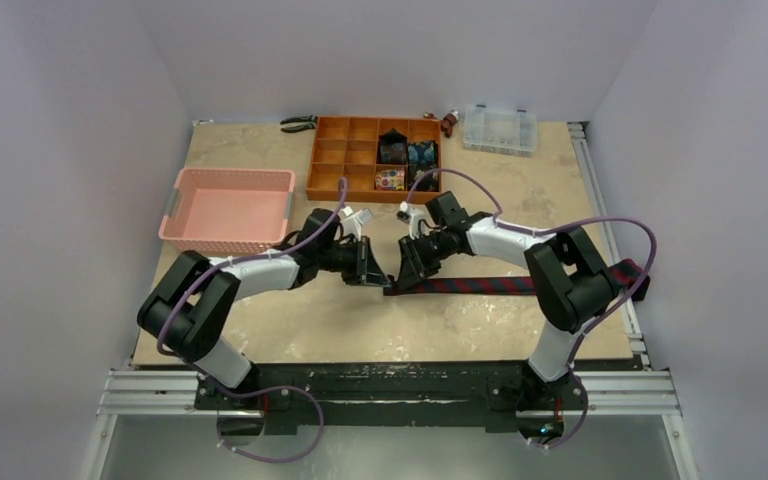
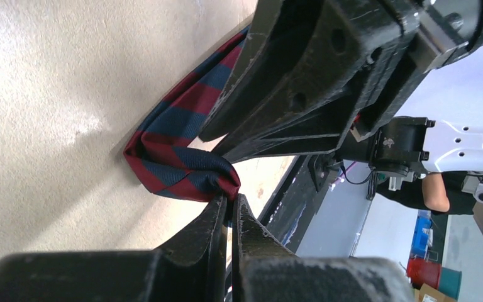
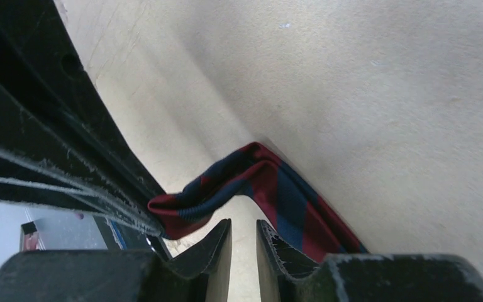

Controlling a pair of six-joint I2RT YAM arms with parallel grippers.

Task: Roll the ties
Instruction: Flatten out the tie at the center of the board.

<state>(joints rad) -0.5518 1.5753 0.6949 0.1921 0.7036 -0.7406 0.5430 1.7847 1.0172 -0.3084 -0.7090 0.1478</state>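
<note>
Now left gripper (image 2: 231, 201) pinches folded end of tie (image 2: 182, 170), anchoring roll's core; right gripper (image 3: 243, 225) slightly parted alongside, holding nothing.

The tan table (image 1: 460, 330) holds a pink basket (image 1: 232, 174) at ten o'clock. An orange tray (image 1: 328, 160) sits at twelve, with pliers (image 1: 298, 124) just beside it at eleven and a clear box (image 1: 500, 130) at one. A striped tie (image 1: 490, 285) lies flat toward three.

Top view looks down over table (image 1: 460, 330), both wrist views close, sharing tie (image 2: 182, 170) end
</note>
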